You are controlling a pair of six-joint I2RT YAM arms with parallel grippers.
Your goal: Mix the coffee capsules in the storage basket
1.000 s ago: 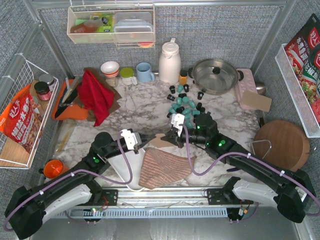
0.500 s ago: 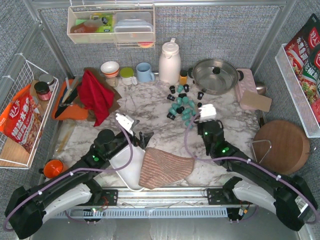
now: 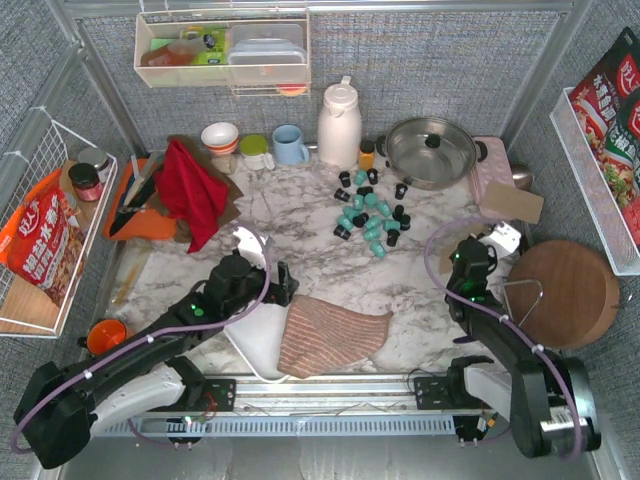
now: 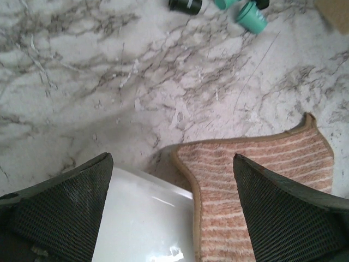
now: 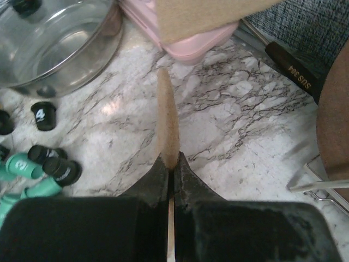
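The coffee capsules (image 3: 367,215) lay scattered on the worktop (image 3: 300,215), apart from the storage basket (image 3: 250,335) (partly under a cloth (image 3: 335,335)). Over it the left hand (image 4: 170,158) was spread; the right hand (image 5: 170,164) pinched a tan card (image 5: 166,114). Loading seemed unstarted, and gathering capsules looked the next need.

Ahead of the left gripper (image 4: 172,159), bare marble tabletop (image 4: 136,71) lies free as far as the teal and black coffee capsules (image 4: 252,16). Under its spread jaws lie the white plastic storage basket (image 4: 147,191) and a striped brown cloth (image 4: 262,158). Before the right gripper (image 5: 170,161), clamped on a thin tan card (image 5: 167,120), a pink appliance (image 5: 202,42) and a steel pot (image 5: 60,43) block the way.
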